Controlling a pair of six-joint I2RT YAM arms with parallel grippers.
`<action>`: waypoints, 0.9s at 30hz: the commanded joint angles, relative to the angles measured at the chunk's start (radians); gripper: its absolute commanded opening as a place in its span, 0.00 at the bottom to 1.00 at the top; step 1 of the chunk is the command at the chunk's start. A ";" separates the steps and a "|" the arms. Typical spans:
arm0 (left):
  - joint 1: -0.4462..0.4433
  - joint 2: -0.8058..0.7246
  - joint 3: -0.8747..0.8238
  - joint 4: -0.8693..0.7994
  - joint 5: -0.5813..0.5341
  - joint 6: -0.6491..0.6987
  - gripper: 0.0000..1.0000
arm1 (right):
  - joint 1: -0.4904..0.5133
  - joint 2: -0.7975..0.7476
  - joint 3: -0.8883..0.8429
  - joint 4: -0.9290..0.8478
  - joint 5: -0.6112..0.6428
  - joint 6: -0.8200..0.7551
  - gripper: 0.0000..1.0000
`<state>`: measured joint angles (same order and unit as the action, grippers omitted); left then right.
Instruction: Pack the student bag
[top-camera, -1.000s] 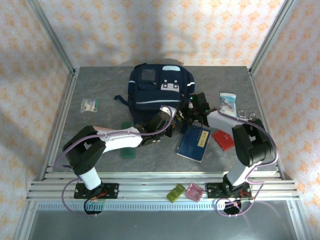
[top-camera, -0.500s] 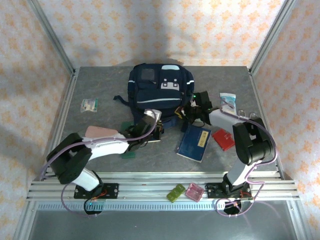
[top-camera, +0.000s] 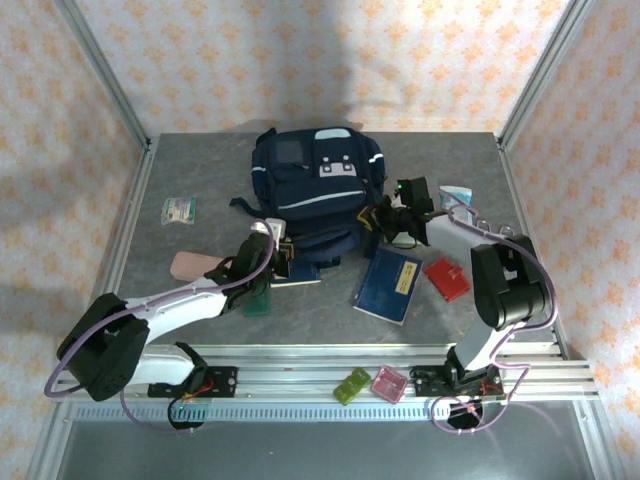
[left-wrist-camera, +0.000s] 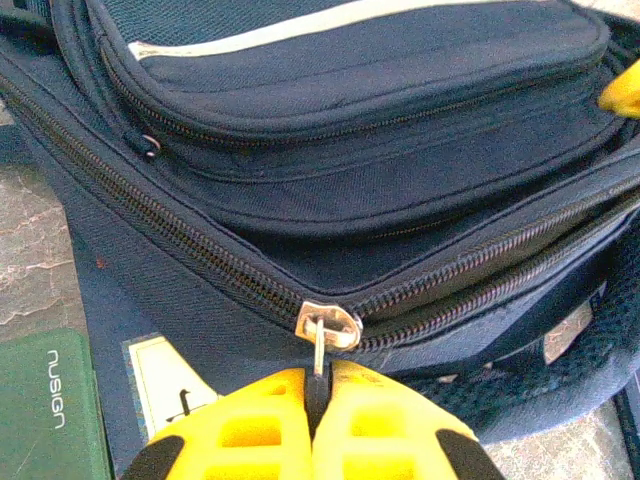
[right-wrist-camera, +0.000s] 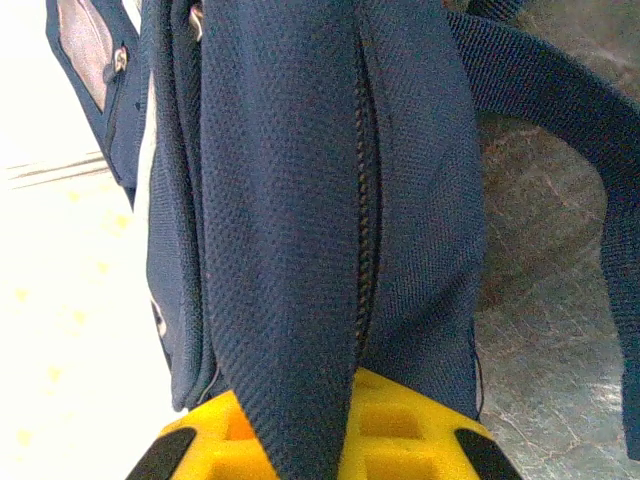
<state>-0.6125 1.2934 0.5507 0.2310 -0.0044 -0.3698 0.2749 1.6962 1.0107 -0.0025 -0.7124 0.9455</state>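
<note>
The student bag (top-camera: 315, 180), navy blue with white patches and a light stripe, lies at the back middle of the table. My left gripper (top-camera: 277, 247) is at its near left corner. In the left wrist view its yellow fingers (left-wrist-camera: 250, 430) are shut on the metal pull tab of the bag's zipper slider (left-wrist-camera: 333, 327), and the zipper stands parted to the right of the slider. My right gripper (top-camera: 388, 214) is at the bag's right side. Its yellow fingers (right-wrist-camera: 410, 430) are shut on a fold of the bag's fabric (right-wrist-camera: 300, 220).
A navy booklet (top-camera: 390, 283) and a red item (top-camera: 446, 278) lie at front right. Near the left arm are a green card (top-camera: 258, 298), a pink pouch (top-camera: 195, 265) and another booklet (top-camera: 298, 275). Packets lie at left (top-camera: 179, 209) and right (top-camera: 458, 198). Two small boxes (top-camera: 352, 385) sit on the front rail.
My left gripper has moved left along the bag's near edge with the zipper pull in it. The right gripper has shifted back and to the right, holding the fabric; the bag has shifted slightly.
</note>
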 joint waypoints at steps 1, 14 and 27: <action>-0.025 0.002 0.051 -0.052 -0.057 0.005 0.00 | -0.062 0.034 0.089 0.060 0.149 -0.030 0.00; -0.197 0.274 0.308 0.036 -0.094 -0.043 0.00 | -0.068 0.241 0.468 -0.207 0.298 -0.155 0.46; -0.198 0.420 0.455 0.057 -0.052 -0.003 0.00 | -0.066 -0.154 0.165 -0.290 0.222 -0.172 0.66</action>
<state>-0.8097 1.7107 0.9680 0.2203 -0.0605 -0.3920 0.2043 1.6131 1.2282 -0.2569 -0.4591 0.7696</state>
